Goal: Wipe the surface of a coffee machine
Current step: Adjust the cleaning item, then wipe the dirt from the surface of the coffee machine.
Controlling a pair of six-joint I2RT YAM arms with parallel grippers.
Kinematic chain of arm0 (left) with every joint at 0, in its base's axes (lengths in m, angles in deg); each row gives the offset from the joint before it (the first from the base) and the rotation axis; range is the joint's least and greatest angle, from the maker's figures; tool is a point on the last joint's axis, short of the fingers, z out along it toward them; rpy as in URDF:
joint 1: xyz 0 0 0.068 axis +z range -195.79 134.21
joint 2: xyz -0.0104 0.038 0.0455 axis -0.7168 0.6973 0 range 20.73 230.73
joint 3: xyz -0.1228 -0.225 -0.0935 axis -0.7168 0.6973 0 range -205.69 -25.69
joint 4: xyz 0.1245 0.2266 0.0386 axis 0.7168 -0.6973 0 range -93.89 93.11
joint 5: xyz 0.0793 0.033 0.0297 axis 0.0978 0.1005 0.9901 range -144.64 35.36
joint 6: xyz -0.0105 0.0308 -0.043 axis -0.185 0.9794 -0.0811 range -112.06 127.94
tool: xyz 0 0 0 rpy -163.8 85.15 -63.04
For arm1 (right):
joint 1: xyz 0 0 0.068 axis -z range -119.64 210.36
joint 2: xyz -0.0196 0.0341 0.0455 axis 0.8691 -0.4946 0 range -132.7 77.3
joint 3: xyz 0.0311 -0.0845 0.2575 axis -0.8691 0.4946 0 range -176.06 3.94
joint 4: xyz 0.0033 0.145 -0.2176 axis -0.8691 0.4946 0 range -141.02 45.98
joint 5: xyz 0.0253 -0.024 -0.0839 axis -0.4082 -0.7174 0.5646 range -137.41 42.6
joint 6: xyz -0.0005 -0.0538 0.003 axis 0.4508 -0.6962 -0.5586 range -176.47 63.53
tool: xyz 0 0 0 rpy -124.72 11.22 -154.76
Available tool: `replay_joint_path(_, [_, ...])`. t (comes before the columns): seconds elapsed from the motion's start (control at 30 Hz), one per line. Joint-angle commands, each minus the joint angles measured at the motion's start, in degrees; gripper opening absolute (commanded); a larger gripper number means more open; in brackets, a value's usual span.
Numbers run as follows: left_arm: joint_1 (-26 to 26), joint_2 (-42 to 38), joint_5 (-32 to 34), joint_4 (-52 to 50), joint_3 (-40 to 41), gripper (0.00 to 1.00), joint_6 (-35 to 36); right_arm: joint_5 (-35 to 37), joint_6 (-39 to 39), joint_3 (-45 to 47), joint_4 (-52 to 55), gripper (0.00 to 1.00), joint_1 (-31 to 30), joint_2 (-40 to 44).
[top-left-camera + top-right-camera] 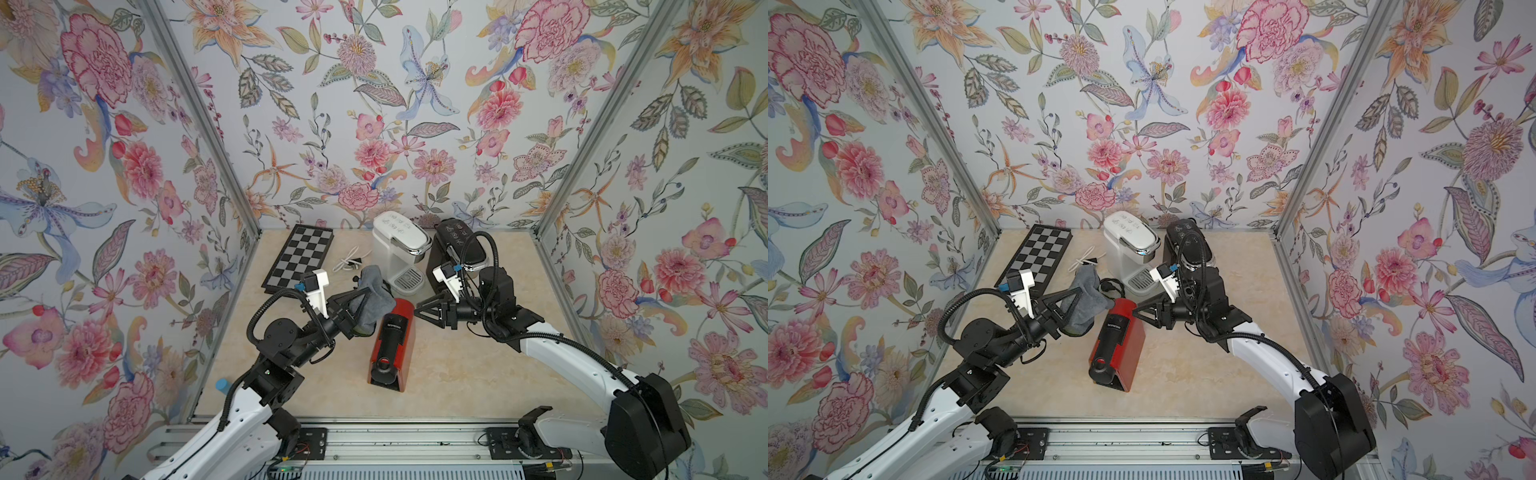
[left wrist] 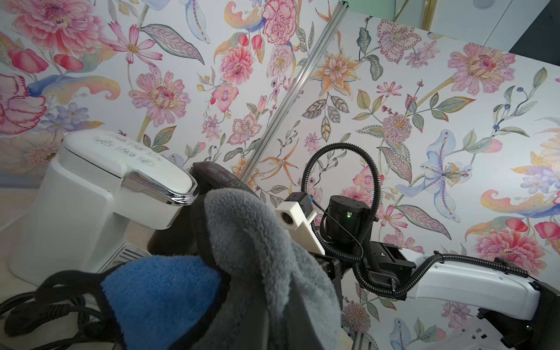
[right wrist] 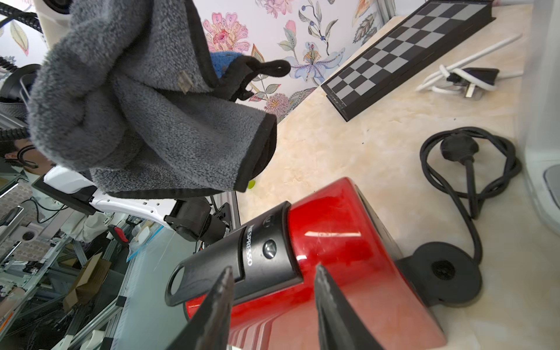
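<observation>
The glossy red plastic capsule coffee machine has a black head with white lettering. At its eleven o'clock, the fleecy grey cloth is hemmed in black, with a blue reverse. At twelve o'clock, the boxy white plastic coffee machine carries chrome trim. The flat chequered board is black and grey. The marbled stone-look tabletop is cream. The papered walls bloom pink, orange and blue.

A beige, marble-patterned tabletop carries everything. At its back left lies a folded chessboard, with a bundled white cable just beside it. A white coffee machine and a black coffee machine stand side by side at the back. Nearer the front stands a red Nespresso machine, with a coiled black power cord lying behind it. At the left edge sits something small and blue, perhaps a cap.
</observation>
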Motion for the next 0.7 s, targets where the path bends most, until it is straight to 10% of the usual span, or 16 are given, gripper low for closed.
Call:
replay_joint_path(0.0, [0.4,-1.5,3.4,-8.1,2.6,0.00,1.4,4.2,2.5,1.9,-4.1,0.45,-1.0,-0.8])
replay_joint_path(0.67, [-1.0,11.2,-1.2,16.6,16.7,0.00,-5.5,12.0,4.6,0.1,-4.7,0.44,-7.9,-7.8])
